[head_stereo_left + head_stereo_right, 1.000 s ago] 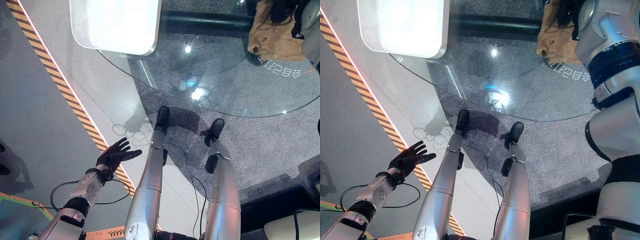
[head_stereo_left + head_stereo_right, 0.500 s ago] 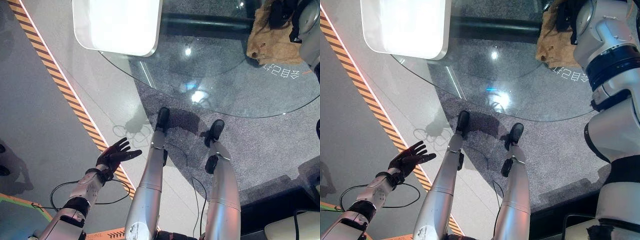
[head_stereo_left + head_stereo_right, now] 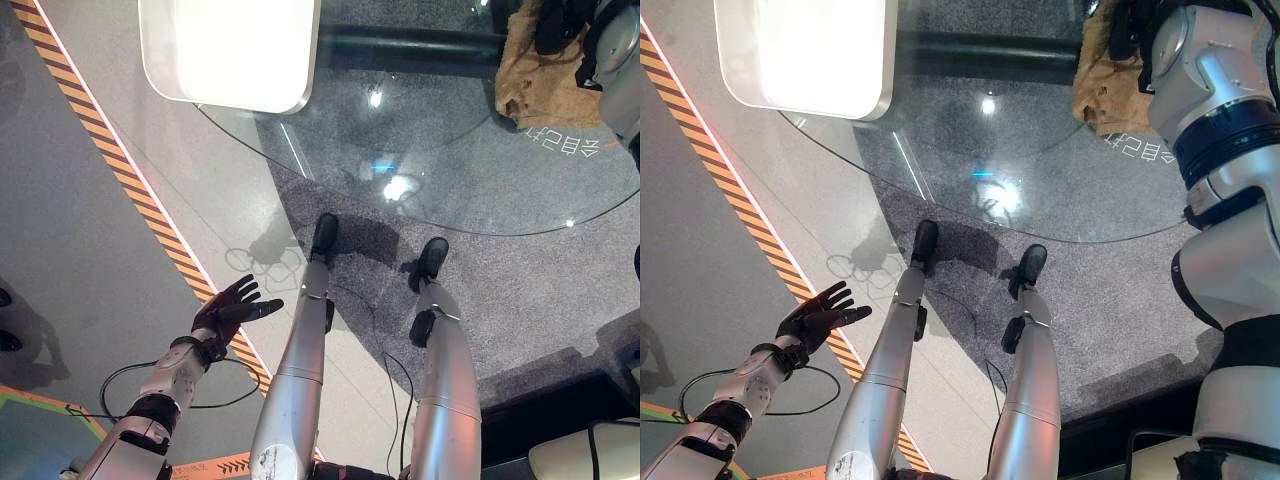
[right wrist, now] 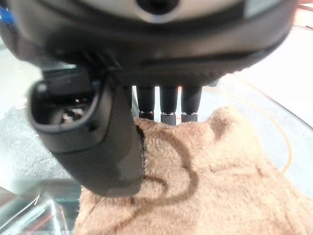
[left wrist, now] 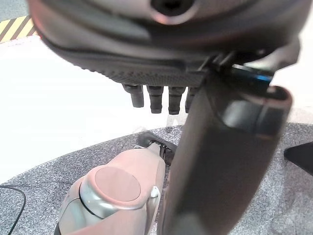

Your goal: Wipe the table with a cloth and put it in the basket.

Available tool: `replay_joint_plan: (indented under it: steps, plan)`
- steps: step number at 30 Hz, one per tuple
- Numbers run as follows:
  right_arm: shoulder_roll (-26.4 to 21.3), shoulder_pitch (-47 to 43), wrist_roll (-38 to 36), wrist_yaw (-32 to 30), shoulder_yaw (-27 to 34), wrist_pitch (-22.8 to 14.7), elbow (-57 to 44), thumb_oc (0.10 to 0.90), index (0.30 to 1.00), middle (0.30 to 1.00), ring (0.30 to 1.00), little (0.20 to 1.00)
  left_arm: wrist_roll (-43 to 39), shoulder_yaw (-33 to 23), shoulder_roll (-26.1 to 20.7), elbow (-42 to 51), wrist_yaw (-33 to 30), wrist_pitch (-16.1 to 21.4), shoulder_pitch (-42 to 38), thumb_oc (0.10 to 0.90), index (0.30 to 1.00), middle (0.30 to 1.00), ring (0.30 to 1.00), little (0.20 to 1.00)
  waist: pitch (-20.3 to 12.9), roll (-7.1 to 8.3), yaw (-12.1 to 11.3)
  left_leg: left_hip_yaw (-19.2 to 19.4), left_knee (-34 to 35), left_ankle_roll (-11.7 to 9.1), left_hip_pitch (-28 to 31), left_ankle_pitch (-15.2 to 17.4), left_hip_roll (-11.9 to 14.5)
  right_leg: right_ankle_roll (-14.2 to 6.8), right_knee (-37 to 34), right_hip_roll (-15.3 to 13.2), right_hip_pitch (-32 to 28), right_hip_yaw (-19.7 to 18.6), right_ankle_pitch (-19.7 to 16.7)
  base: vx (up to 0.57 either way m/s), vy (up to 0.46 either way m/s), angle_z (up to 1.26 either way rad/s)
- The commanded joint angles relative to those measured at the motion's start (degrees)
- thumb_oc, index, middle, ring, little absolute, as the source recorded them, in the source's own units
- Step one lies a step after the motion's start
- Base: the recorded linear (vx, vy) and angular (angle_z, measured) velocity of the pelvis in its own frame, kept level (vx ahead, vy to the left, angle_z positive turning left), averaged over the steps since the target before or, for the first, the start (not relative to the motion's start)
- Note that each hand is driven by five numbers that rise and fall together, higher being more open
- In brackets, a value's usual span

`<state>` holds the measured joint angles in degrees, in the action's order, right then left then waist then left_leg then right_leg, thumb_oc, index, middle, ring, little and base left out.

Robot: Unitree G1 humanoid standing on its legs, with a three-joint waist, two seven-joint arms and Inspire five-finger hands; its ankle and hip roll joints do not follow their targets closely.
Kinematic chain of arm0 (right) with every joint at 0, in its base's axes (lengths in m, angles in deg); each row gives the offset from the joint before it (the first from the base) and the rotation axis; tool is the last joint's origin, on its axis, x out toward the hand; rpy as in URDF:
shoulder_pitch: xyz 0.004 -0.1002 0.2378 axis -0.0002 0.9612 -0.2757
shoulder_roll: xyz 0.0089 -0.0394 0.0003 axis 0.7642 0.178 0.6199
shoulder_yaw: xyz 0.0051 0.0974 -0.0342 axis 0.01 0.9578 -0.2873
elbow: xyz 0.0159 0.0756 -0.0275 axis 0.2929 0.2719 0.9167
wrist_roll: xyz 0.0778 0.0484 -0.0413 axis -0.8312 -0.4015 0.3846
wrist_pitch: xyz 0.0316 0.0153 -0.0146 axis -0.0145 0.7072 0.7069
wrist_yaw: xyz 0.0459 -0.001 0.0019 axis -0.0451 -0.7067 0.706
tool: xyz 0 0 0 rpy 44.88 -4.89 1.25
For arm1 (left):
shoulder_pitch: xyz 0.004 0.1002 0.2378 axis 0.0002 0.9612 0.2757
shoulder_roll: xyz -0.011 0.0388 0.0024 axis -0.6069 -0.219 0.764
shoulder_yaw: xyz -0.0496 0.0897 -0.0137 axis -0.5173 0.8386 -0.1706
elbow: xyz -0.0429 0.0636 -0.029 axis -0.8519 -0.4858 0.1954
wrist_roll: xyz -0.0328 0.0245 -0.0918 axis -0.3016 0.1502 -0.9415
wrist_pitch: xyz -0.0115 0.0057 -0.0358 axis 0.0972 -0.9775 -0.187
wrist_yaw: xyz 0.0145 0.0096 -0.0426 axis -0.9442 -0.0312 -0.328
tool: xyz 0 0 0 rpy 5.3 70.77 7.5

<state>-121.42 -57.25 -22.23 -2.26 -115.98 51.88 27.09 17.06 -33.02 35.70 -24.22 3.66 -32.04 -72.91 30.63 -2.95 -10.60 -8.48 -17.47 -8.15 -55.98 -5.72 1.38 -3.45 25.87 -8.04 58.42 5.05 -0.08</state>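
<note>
Cloth (image 4: 205, 171), tan and fuzzy, lies rumpled on the round glass table (image 3: 470, 170), and the right hand (image 4: 166, 105) sits on it. In the right wrist view the fingers (image 4: 167, 104) reach straight down onto the pile, their tips pressing into it, while the thumb (image 4: 105, 147) lies alongside over the near edge of the fabric. Nothing is pinched or curled around; the hand rests flat and extended on the cloth. From the head views the same cloth (image 3: 1110, 75) shows at the far right part of the table, partly covered by the silver-grey right arm (image 3: 1220, 90) reaching over it, with dark fingers at its far end.

Just beside the cloth on the glass there is a curved line of white lettering (image 3: 560, 142). Bright spots of reflected light (image 3: 398, 186) sit on the glass nearer the middle. At the far left edge of the table a white rounded panel (image 3: 235, 50) glows brightly.

The left hand (image 3: 228, 310) hangs low at the robot's left side, well apart from the table, palm inward, fingers spread and loose, holding nothing. Under it a yellow and black striped floor tape (image 3: 120, 180) runs diagonally across the grey floor (image 3: 70, 260), and dark speckled carpet (image 3: 540, 290) lies beneath the table.
</note>
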Motion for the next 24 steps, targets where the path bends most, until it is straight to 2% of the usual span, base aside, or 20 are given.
replay_joint_plan:
  steps: [1, 15, 20, 24]
  plan:
    - [-2.33, 0.33, -2.15, -3.38, -0.39, -1.81, -3.91, 0.100, 0.300, 0.300, 0.300, 0.200, 0.27, 0.37, -0.06, 0.13, 0.23, 0.71, 4.96, 0.800, 0.900, 0.900, 0.900, 0.900, -0.83, -2.98, 1.61, 5.47, 1.23, 5.47, 0.55, 1.39, -2.50, 1.02, -1.85, 1.92, -2.87, 6.00, 2.27, 0.00, 0.000, 0.00]
    - [0.16, 4.53, -0.23, -4.93, 2.67, -2.26, -14.37, 0.100, 0.300, 0.300, 0.300, 0.200, 0.28, 0.31, 1.29, 0.02, -0.96, 1.23, 3.96, 0.800, 0.900, 0.900, 0.900, 0.900, -0.83, -3.06, 2.10, 5.87, 1.83, 5.45, 0.43, 1.26, -2.56, 0.83, -2.49, 2.14, -2.80, 5.92, 2.44, 0.00, 0.000, 0.00]
    - [0.51, 4.83, -0.52, -5.06, 2.86, -2.08, -14.96, 0.100, 0.300, 0.300, 0.300, 0.200, 0.33, 0.42, 1.50, 0.05, -1.27, 1.23, 3.80, 0.800, 0.900, 0.900, 0.900, 0.900, -0.83, -3.10, 2.12, 5.87, 1.84, 5.48, 0.42, 1.26, -2.63, 0.83, -2.56, 2.17, -2.78, 5.91, 2.43, 0.00, 0.000, 0.00]
    - [3.82, 6.36, -0.02, -4.95, 4.24, -2.16, -18.46, 0.100, 0.300, 0.300, 0.300, 0.200, 0.76, 0.42, 2.33, -0.69, -1.20, 1.38, 2.87, 0.800, 0.900, 0.900, 0.900, 0.900, -0.83, -3.34, 1.97, 5.92, 2.31, 5.44, 0.74, 1.13, -2.81, 0.71, -3.18, 2.22, -3.11, 5.94, 2.39, 0.00, 0.000, 0.00]
